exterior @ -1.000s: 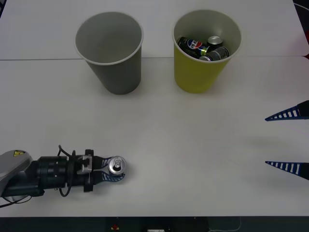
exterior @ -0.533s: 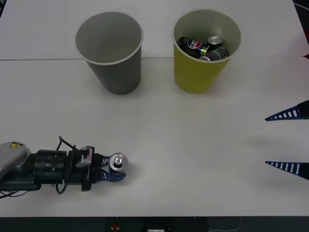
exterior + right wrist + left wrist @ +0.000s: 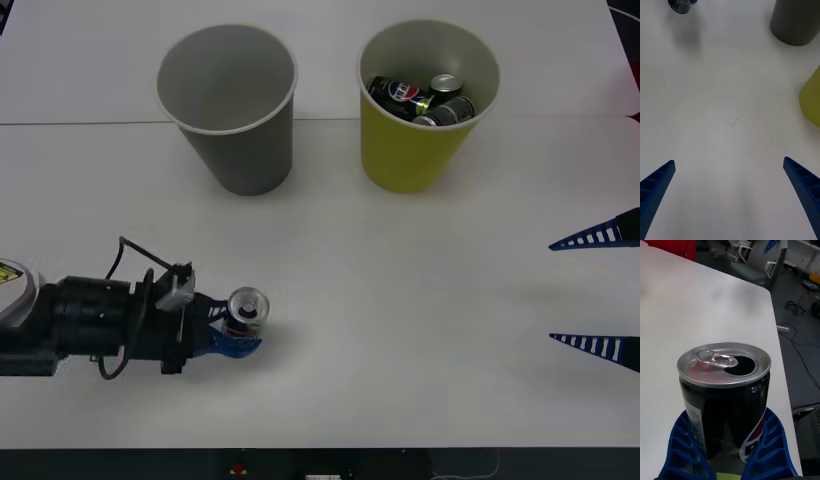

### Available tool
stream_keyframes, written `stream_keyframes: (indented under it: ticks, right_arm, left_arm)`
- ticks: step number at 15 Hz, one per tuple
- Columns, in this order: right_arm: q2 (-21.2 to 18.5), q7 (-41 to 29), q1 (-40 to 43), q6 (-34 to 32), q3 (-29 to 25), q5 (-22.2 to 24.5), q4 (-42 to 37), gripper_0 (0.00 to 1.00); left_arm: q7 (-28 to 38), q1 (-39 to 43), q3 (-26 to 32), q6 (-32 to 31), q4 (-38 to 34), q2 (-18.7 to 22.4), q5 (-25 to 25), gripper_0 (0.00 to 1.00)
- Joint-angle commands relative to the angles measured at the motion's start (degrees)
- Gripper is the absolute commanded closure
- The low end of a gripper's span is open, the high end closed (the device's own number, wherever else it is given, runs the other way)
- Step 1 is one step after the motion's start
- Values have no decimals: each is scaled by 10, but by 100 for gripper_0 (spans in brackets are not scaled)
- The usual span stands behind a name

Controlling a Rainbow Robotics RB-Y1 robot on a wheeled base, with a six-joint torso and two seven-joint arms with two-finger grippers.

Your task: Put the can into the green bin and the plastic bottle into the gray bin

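An office or lab room: white table (image 3: 696, 315), office chairs (image 3: 748, 266), and cables on the floor (image 3: 801, 337).

**Spent cans, white table, cluttered room behind**

White table (image 3: 400, 300) w/ a seam running across its far part. Pepsi-logo can (image 3: 403, 93) lies among other cans, nr the far edge. Beyond table edge: office chairs (image 3: 748, 262), floor cables (image 3: 805, 352), something red (image 3: 673, 247).

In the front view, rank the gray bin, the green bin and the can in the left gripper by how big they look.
1-2. gray bin and green bin: they look alike in size, so I won't rank one over the other.
3. can, clearly smallest, held between the fingers of the left gripper.
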Motion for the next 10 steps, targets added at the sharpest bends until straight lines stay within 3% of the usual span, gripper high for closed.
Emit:
stream_keyframes:
  ticks: [1, 4, 10]
  right_arm:
    - [0, 0, 0, 0, 0, 0, 0, 0]
    - [0, 0, 0, 0, 0, 0, 0, 0]
    - [0, 0, 0, 0, 0, 0, 0, 0]
  left_arm:
    - [135, 30, 21, 59, -107, 7, -85, 100]
    - [292, 34, 25, 91, -188, 10, -171, 100]
    - [595, 2, 39, 90, -302, 10, -332, 100]
